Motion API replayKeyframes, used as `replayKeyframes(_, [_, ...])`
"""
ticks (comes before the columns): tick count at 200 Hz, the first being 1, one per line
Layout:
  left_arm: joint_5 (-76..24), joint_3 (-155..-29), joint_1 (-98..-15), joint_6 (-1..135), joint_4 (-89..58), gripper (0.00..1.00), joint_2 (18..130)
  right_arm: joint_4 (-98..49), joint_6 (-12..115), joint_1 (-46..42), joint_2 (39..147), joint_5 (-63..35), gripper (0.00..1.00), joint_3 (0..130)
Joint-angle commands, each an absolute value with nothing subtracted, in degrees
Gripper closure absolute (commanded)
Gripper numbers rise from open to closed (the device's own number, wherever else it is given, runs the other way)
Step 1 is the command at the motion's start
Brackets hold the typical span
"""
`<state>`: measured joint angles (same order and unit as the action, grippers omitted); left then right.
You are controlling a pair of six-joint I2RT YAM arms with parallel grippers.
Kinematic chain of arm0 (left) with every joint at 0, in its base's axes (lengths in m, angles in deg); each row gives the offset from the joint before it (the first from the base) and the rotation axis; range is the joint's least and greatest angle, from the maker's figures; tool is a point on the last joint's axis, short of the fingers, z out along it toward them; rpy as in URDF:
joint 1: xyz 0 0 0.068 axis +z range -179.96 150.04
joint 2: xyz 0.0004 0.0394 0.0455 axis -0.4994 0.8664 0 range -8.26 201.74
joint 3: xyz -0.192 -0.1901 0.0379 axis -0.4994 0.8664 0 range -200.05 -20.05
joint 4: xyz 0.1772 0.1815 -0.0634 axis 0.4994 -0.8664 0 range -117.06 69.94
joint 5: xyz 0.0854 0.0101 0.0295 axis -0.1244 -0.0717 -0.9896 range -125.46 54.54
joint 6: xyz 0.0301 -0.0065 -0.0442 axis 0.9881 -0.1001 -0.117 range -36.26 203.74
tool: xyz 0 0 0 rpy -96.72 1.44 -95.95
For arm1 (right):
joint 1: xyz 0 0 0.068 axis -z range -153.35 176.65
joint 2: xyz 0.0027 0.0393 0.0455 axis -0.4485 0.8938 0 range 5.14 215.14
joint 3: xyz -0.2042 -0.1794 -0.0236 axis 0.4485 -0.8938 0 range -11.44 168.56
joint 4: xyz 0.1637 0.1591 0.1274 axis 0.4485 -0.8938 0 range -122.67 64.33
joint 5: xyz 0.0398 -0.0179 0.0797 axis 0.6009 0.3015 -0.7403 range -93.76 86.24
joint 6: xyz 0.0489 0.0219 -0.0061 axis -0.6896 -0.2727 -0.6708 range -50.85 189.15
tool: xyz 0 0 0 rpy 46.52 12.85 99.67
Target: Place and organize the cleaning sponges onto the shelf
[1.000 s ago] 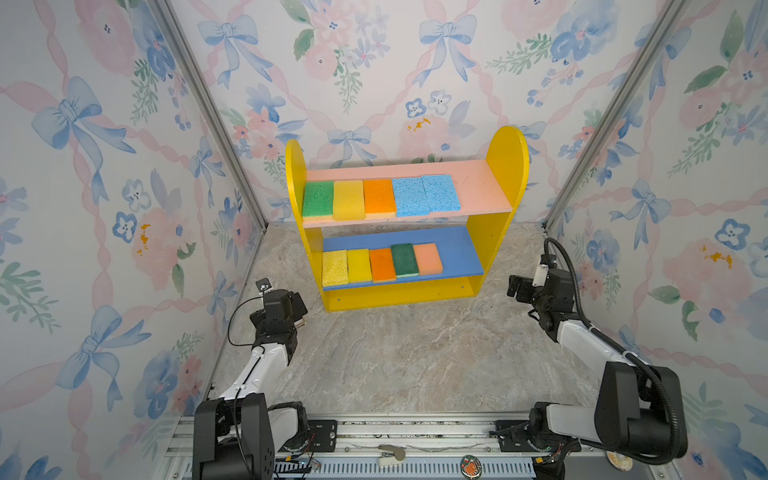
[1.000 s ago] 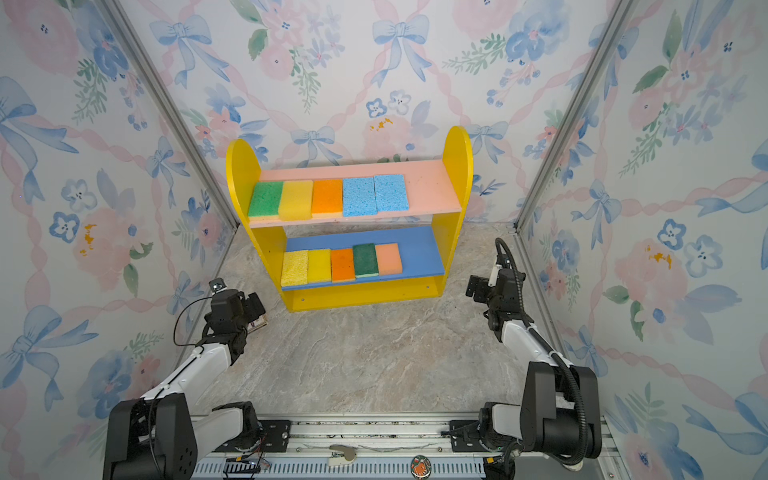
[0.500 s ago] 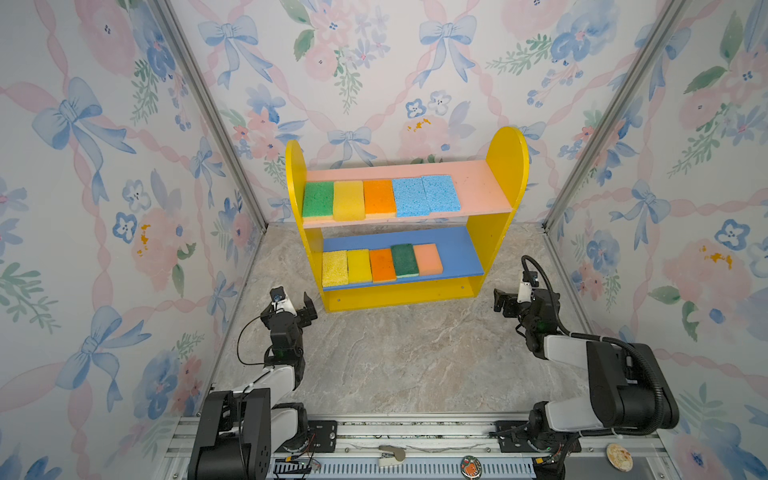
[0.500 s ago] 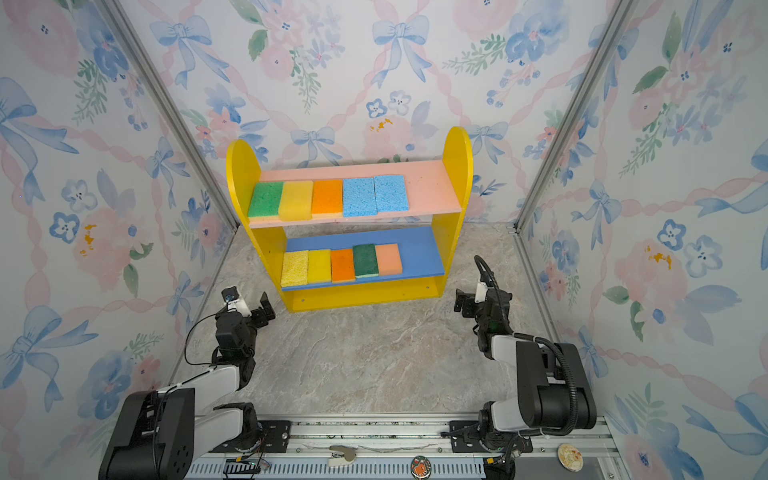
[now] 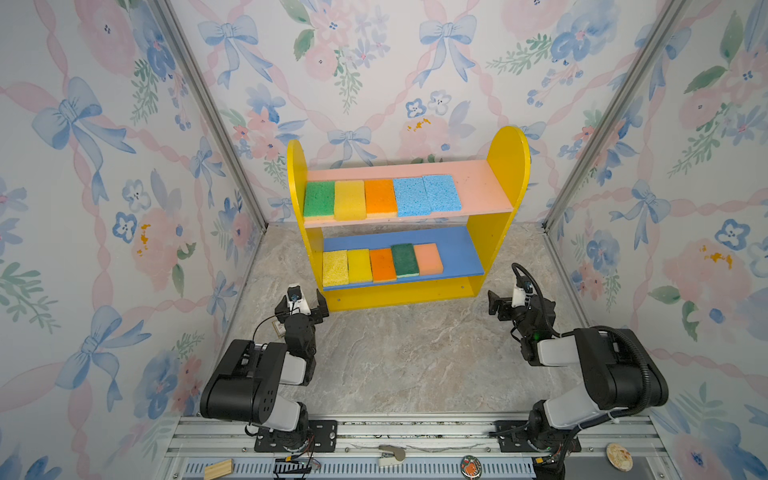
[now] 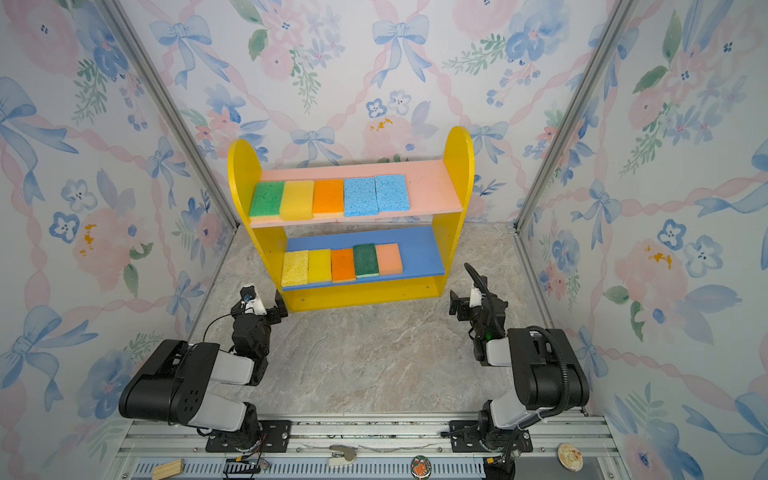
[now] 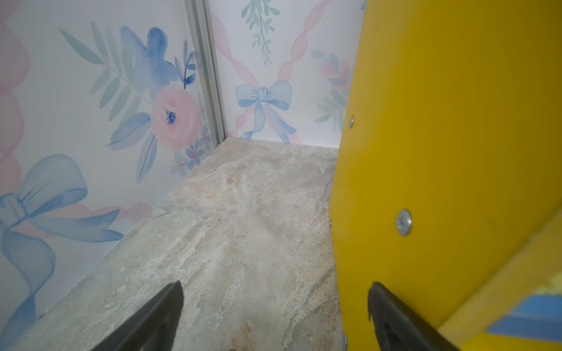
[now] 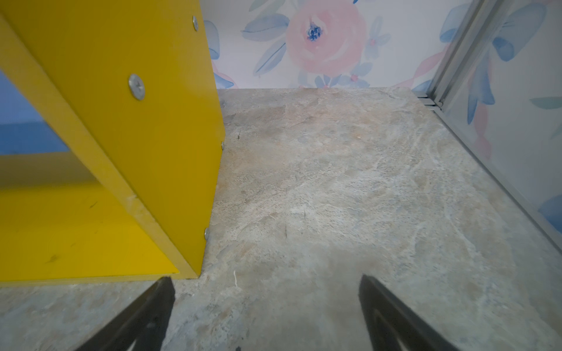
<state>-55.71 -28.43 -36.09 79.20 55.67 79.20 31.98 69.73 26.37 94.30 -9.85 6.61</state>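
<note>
The shelf [image 5: 505, 166] [image 6: 457, 166] stands at the back of the floor. Its pink upper board carries a row of cleaning sponges: green [image 5: 319, 198], yellow [image 5: 350, 200], orange [image 5: 380, 198] and two light blue [image 5: 426, 194]. On the blue lower board lie several more, from a yellow one [image 5: 335, 268] to a peach one [image 5: 429, 259]. My left gripper [image 5: 301, 309] [image 7: 275, 287] is open and empty, low at the shelf's front left corner [image 7: 441, 121]. At the front right corner [image 8: 146, 76], my right gripper [image 5: 515, 307] [image 8: 265, 279] is likewise open and empty.
Floral walls close in the marble floor [image 5: 415, 353] on three sides. A small wooden block [image 5: 218, 468] and a few small items lie on the front rail. A small tag-like object [image 5: 279, 328] lies on the floor by the left arm.
Both arms have bent more. The grippers drew slightly inward and now sit low in front of the shelf's corners, still open.
</note>
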Motion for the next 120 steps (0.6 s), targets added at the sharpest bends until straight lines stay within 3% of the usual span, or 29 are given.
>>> replayKeyframes(1, [-53.6,-31.0,-37.6,79.9,57.2,0.02,80.8,32.0,71.1,25.9,94.3,-10.5,0.03,8.3])
replayKeyframes(120, [-52.2,-30.6,-37.0,79.6,57.1,0.02,80.3,28.3,69.2,26.9,94.3,-9.7,0.03,10.4])
